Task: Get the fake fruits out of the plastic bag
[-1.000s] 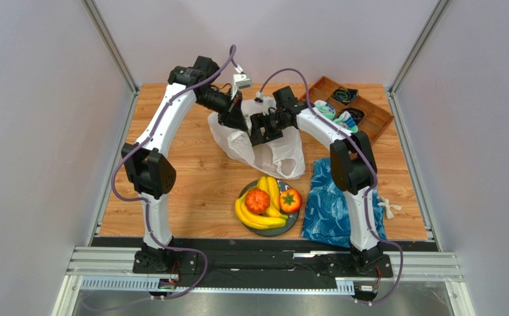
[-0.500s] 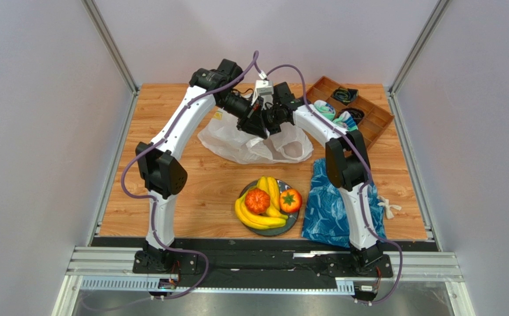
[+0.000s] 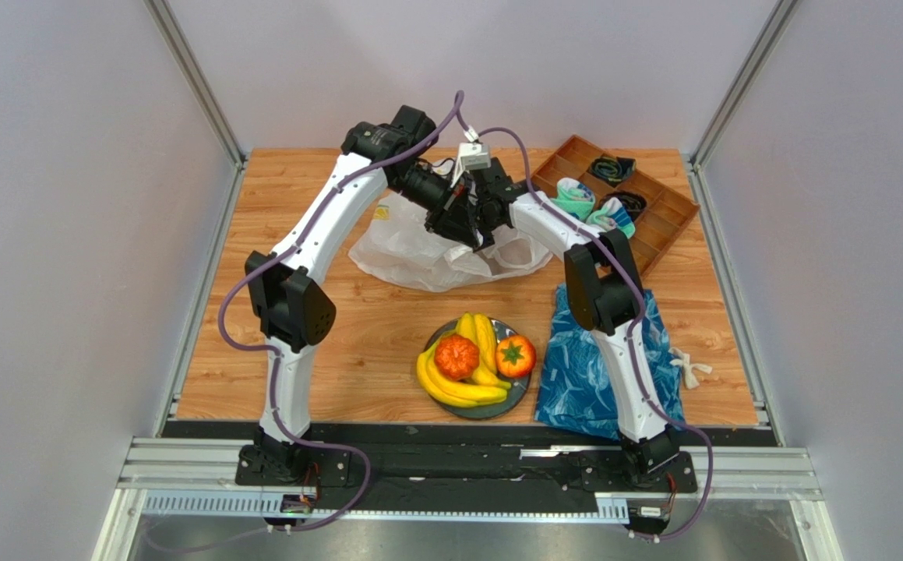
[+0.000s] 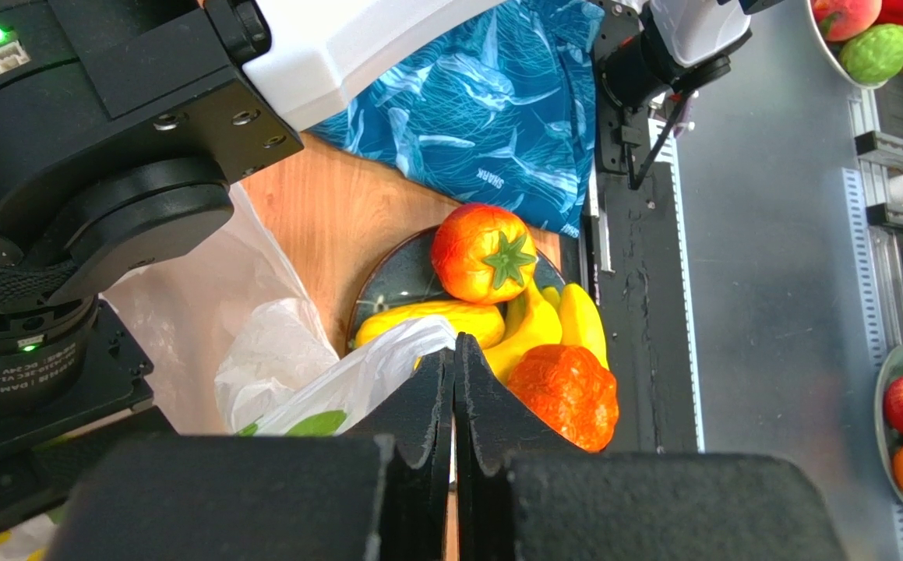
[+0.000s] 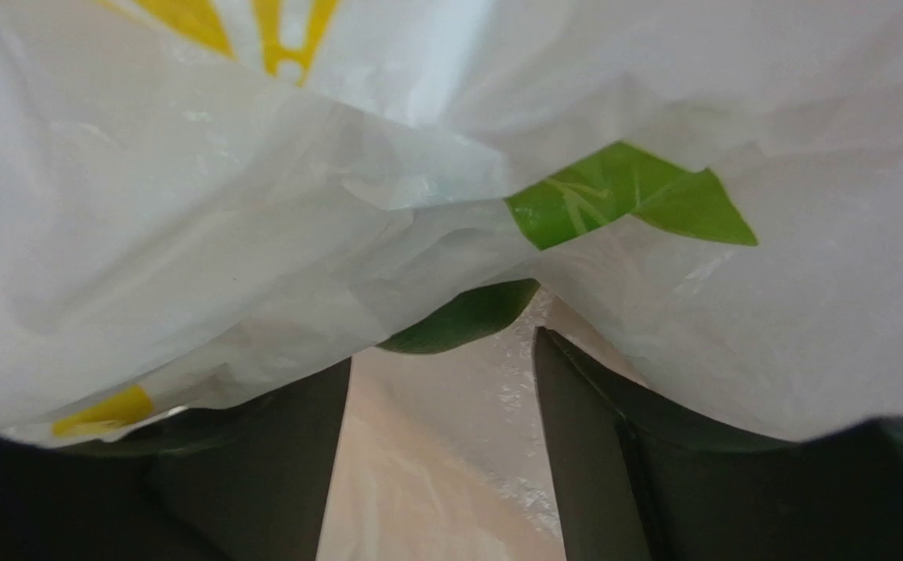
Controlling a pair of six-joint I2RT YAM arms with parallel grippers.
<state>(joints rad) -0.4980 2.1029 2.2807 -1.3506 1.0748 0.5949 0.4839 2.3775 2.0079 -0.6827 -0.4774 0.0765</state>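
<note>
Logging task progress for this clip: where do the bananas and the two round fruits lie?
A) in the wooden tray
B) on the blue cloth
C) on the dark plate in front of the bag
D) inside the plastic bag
C: the bananas, the orange fruit and the red fruit rest on the dark plate, nearer the arm bases than the plastic bag and apart from it.

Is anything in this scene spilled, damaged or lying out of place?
Nothing is spilled or damaged. Only the plastic bag looks untidy: it lies crumpled on the table, while the fake fruits sit on the plate.
</note>
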